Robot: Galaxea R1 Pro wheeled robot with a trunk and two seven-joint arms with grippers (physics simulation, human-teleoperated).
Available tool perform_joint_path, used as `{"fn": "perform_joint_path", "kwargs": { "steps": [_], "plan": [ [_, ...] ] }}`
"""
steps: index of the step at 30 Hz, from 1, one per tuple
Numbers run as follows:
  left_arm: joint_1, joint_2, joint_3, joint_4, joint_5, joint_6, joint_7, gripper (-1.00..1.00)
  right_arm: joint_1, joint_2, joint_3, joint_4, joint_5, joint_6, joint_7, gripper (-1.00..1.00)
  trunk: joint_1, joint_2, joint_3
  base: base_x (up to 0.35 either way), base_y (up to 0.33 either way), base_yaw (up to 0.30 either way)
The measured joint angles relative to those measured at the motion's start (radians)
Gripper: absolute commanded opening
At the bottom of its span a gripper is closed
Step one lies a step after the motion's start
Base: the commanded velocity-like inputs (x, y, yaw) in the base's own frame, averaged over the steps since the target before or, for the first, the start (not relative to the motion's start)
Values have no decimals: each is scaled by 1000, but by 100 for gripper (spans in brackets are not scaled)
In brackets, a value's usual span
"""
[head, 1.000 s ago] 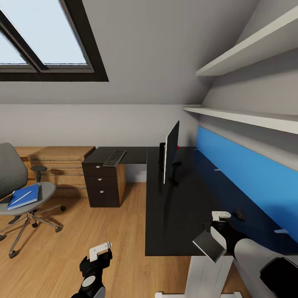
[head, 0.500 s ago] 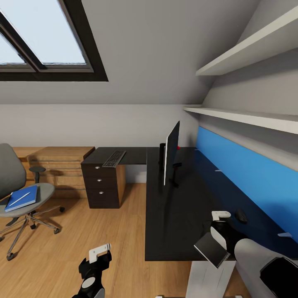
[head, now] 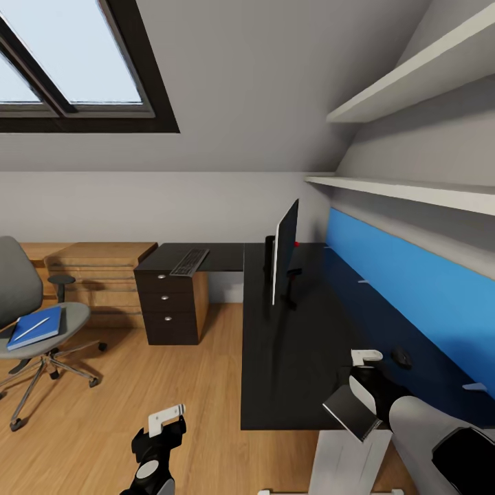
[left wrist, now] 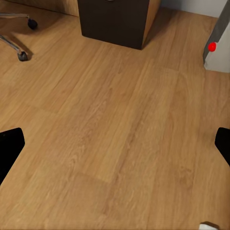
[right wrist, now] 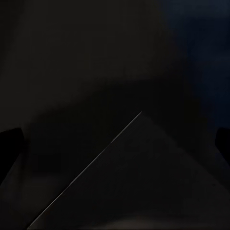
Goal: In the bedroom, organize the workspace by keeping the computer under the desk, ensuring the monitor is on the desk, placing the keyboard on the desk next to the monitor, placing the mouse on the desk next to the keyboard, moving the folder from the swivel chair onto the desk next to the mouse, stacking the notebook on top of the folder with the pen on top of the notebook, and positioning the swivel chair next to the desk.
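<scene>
Lower right: right gripper (head: 357, 399) gaped empty over the thin grey notebook (head: 352, 410) on the glossy black desk (head: 289, 357); left gripper (head: 161, 426) gaped empty.

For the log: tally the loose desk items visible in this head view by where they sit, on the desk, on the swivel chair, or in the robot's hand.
On the desk: 4, namely monitor, keyboard, mouse, notebook
On the swivel chair: 2, namely folder, pen
In the right hand: 0
Total: 6
</scene>
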Motion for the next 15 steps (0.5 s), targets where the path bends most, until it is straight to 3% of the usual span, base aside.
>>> {"fn": "perform_joint_path", "kwargs": {
  "steps": [6, 12, 15],
  "plan": [
    [0, 0, 0, 0, 0, 0, 0, 100, 0, 0, 1, 0, 0, 0, 0, 100, 0, 0, 0, 0, 0, 0],
    [0, 0, 1, 0, -1, -1, 1, 100, -1, 0, 1, -15, 5, -4, -1, 100, 23, -42, -19, 0, 0, 0],
    [0, 0, 1, 0, -2, 0, 0, 100, -1, 0, 1, -15, 5, -4, -1, 100, 23, -43, -19, 0, 0, 0]
  ]
}}
